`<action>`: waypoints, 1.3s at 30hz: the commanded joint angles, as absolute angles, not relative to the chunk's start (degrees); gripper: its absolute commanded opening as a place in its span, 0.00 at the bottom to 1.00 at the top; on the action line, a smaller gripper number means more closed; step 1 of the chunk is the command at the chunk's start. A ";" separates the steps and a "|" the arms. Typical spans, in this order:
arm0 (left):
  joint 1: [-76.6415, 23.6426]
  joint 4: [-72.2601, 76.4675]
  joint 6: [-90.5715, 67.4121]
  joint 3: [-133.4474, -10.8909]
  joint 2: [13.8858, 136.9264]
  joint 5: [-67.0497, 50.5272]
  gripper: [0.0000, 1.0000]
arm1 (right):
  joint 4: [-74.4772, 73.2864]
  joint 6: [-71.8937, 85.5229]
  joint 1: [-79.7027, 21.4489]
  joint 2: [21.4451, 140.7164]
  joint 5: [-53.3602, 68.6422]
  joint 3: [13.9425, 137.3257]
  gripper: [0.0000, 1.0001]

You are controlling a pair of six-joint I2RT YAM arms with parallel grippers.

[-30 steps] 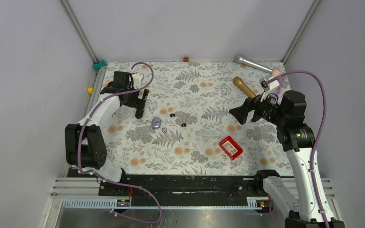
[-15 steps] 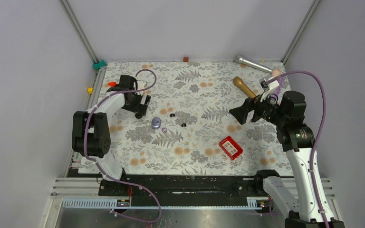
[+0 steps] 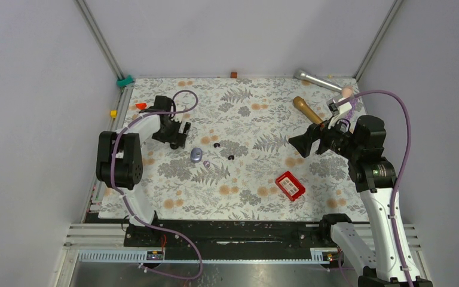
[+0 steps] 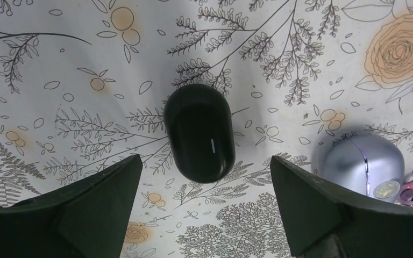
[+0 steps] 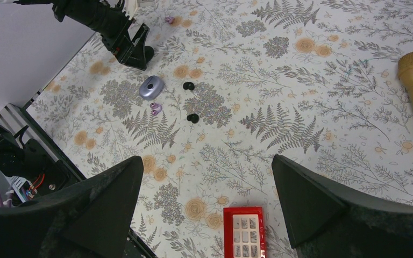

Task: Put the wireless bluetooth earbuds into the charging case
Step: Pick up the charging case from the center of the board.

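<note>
Your left gripper stood wide open either side of the black charging case; pinching its rounded sides could have squirted it away.

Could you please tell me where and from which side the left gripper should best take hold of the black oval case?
Probably across its two long sides, near the middle, coming straight down from above. The black case lies flat, its narrow width lined up between the left gripper's open fingers.
</note>
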State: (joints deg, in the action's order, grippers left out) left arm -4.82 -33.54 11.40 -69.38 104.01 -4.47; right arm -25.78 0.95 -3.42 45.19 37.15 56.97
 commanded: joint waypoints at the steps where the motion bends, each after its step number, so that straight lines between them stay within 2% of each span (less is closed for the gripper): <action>1: -4.74 -32.84 9.63 -72.82 105.60 -3.93 0.91 | -23.21 1.18 -3.16 44.92 37.95 56.98 0.98; 10: -4.82 -32.26 8.35 -74.15 107.89 -3.92 0.80 | -22.95 1.25 -3.16 45.19 38.06 56.80 0.97; 15: -5.06 -32.23 8.34 -73.96 108.51 -4.44 0.67 | -22.85 1.40 -3.12 45.45 38.24 56.82 0.98; 22: -5.77 -32.28 8.28 -73.61 107.89 -4.96 0.44 | -22.40 1.87 -3.16 45.90 38.64 56.55 0.97; 32: -6.64 -31.44 9.51 -72.53 99.07 -12.26 0.43 | -20.43 4.82 -3.13 47.43 39.77 56.90 0.97; 39: -8.67 -34.33 7.97 -77.12 94.10 -19.68 0.44 | -15.77 11.58 -3.25 49.76 42.80 57.99 0.96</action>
